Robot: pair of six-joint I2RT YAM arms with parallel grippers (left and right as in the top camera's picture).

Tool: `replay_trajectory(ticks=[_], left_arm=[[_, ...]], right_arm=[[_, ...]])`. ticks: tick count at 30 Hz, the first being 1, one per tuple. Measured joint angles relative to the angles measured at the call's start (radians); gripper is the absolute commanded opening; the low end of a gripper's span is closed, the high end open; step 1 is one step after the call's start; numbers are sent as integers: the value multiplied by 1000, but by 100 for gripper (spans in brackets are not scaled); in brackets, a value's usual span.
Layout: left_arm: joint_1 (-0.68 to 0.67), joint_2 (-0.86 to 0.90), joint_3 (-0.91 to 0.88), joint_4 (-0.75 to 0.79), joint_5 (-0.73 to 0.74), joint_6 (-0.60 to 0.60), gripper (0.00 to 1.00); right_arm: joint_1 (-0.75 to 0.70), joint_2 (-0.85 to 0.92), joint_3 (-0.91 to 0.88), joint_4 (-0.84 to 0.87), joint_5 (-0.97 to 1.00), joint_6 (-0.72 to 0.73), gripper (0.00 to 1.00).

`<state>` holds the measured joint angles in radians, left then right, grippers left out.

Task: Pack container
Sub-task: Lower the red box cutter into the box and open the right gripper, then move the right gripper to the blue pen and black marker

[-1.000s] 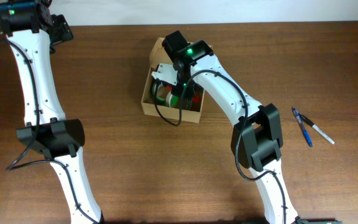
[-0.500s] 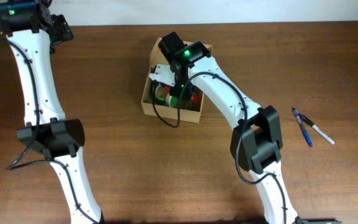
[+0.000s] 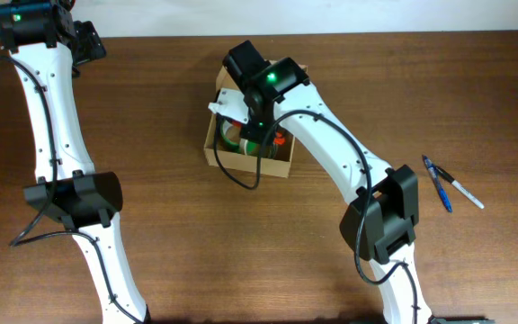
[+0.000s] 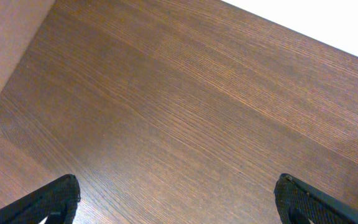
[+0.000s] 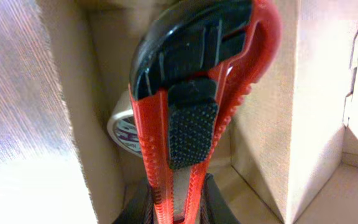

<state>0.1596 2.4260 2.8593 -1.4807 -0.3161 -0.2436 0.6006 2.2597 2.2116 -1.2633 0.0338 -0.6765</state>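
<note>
PROGRESS: tape roll [image 5: 122,127] lies in container [image 3: 227,160]; red knife [image 5: 191,106] partly in, not released; lid open | RIGHT gripper [image 5: 176,202]: clamped on knife | LEFT gripper [image 4: 179,202]: fingers wide over bare table [image 4: 166,93], far left | CONTAINER: centre-far, mouth up, long axis seemingly left-right, though the arm hides much

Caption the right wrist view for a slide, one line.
Red utility knife held in the right arm's jaws, pointing into the open container, where a tape roll lies.
</note>
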Motion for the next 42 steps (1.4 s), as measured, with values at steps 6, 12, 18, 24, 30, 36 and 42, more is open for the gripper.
replay_trajectory(ticks=[6, 12, 18, 24, 30, 36, 42], left_arm=[[0, 0, 0, 0, 0, 0, 100], [0, 0, 0, 0, 0, 0, 100], [0, 0, 0, 0, 0, 0, 100], [0, 0, 0, 0, 0, 0, 100], [0, 0, 0, 0, 0, 0, 100], [0, 0, 0, 0, 0, 0, 100], [0, 0, 0, 0, 3, 0, 100]], right_arm=[[8, 0, -1, 0, -36, 3, 14], [8, 0, -3, 1, -44, 4, 15], [8, 0, -3, 11, -12, 11, 20], [-8, -42, -13, 62, 94, 92, 44], [-167, -261, -25, 92, 112, 200, 54], [-541, -532, -188, 168, 105, 259, 61], [-818, -548, -484, 187, 43, 256, 59]])
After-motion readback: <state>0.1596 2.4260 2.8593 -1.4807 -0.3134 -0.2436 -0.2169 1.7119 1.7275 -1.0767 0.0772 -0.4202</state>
